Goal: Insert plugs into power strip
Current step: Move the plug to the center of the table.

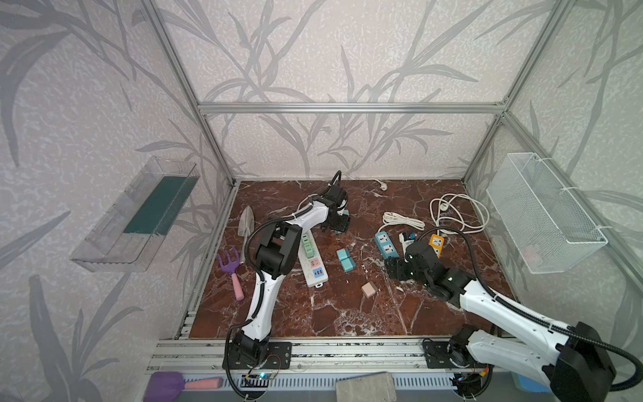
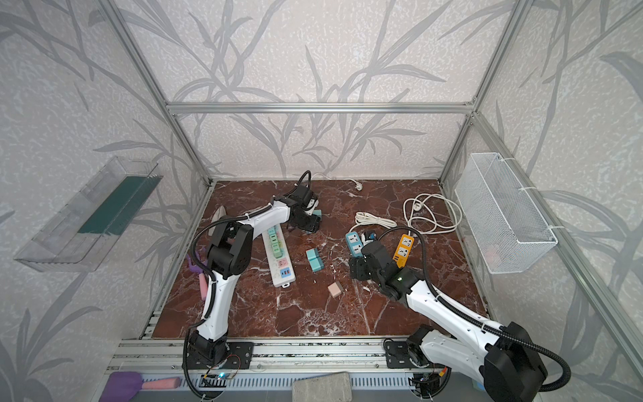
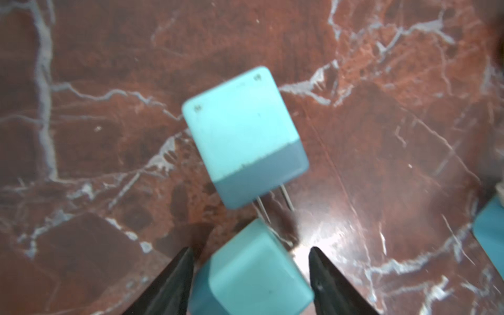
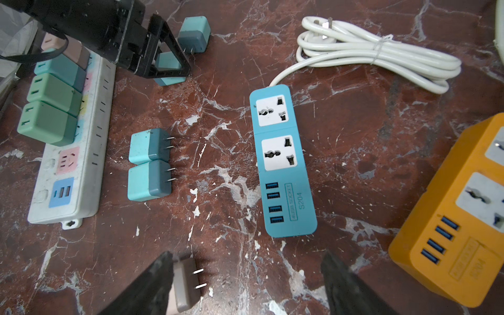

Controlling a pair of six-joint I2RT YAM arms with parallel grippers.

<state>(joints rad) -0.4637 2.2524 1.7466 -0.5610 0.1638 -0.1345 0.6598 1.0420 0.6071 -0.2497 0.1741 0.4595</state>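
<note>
Straddling a teal plug (image 3: 256, 275) on the marble table (image 3: 81, 163), my left gripper (image 3: 250, 248) frames its flat sides, I think to leave the prongs free; I cannot tell if it pinches. My right gripper (image 4: 246, 255) is spread wide beside a pale pink plug (image 4: 185, 283). The white power strip (image 4: 101, 141) lies near, partly filled.

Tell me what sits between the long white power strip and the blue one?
Two teal plugs lie side by side, prongs toward the blue strip; seen in the right wrist view.

Trowel (image 1: 247, 218), purple fork (image 1: 228, 260), wire basket (image 1: 544, 215)
</note>
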